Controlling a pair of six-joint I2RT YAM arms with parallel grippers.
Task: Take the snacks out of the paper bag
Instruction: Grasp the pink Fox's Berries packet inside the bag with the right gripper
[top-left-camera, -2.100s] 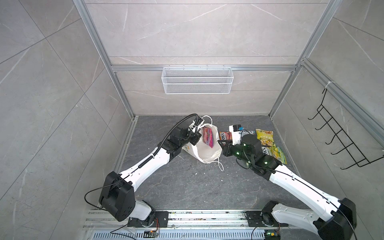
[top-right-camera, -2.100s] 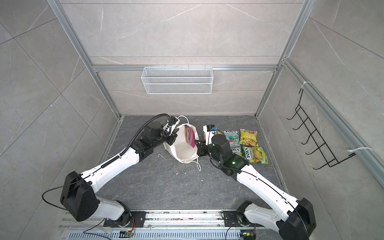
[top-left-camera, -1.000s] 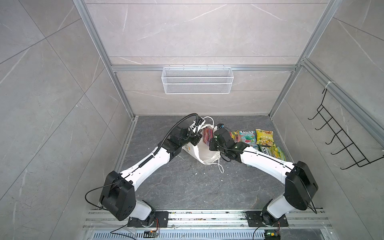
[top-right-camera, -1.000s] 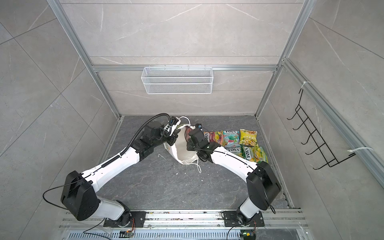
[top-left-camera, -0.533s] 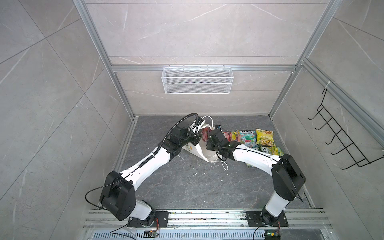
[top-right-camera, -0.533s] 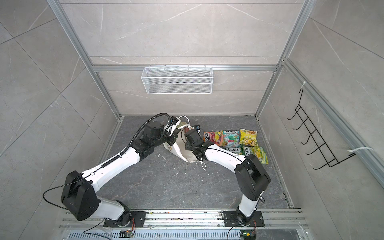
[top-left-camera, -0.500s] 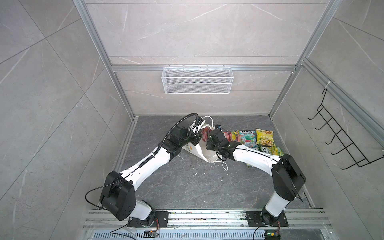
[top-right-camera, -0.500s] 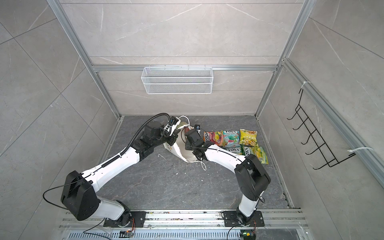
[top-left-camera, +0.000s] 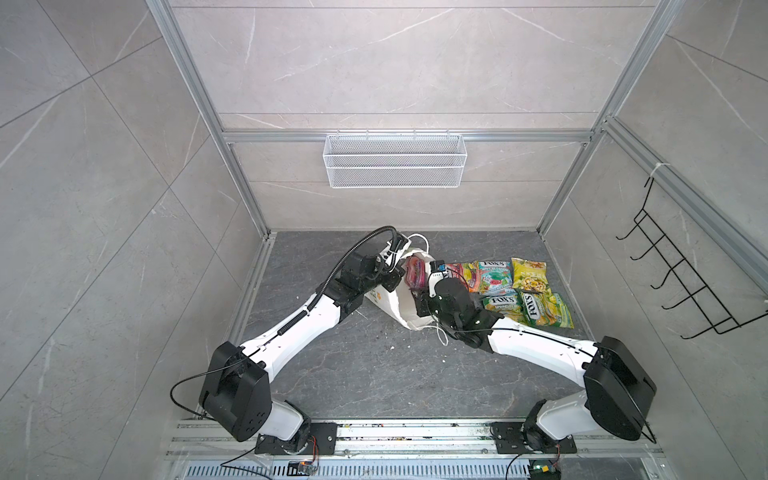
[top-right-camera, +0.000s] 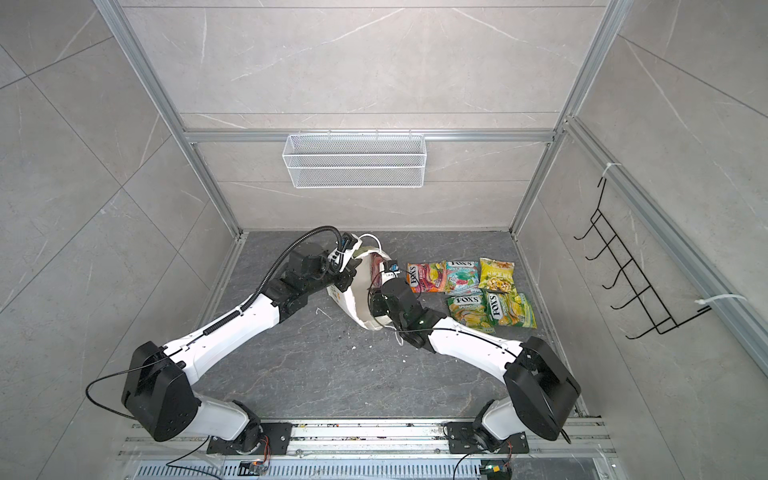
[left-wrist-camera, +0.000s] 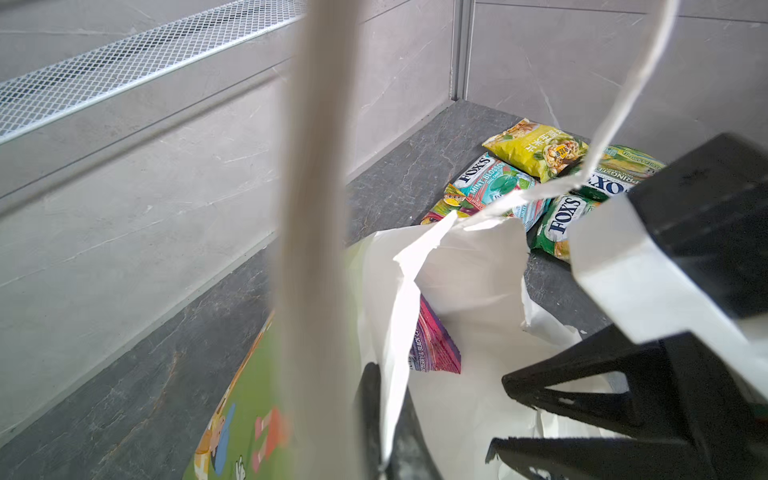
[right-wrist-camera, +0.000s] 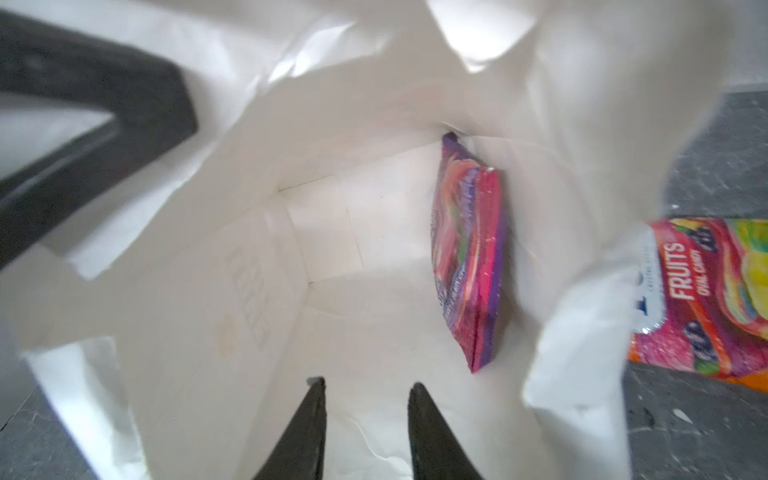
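The white paper bag (top-left-camera: 400, 305) (top-right-camera: 352, 300) lies tilted on the dark floor with its mouth held open. My left gripper (left-wrist-camera: 388, 415) is shut on the bag's rim (left-wrist-camera: 399, 316). My right gripper (right-wrist-camera: 365, 384) reaches into the mouth, open, with nothing between its fingers. A purple snack packet (right-wrist-camera: 469, 257) (left-wrist-camera: 432, 345) stands on edge against the bag's inner wall, to one side of the right gripper and not touching it. Several snacks lie on the floor right of the bag: orange-red (top-right-camera: 424, 276), teal (top-left-camera: 494, 276), yellow (top-left-camera: 528, 274) and two green (top-left-camera: 544, 309).
A white wire mesh basket (top-left-camera: 395, 166) hangs on the back wall. A black hook rack (top-left-camera: 681, 286) is fixed to the right wall. Small white paper scraps (top-left-camera: 390, 336) dot the floor in front of the bag.
My right arm has swung left from beside the floor packets to the bag, and its open fingers are now inside the mouth. The left gripper has kept its hold on the rim.
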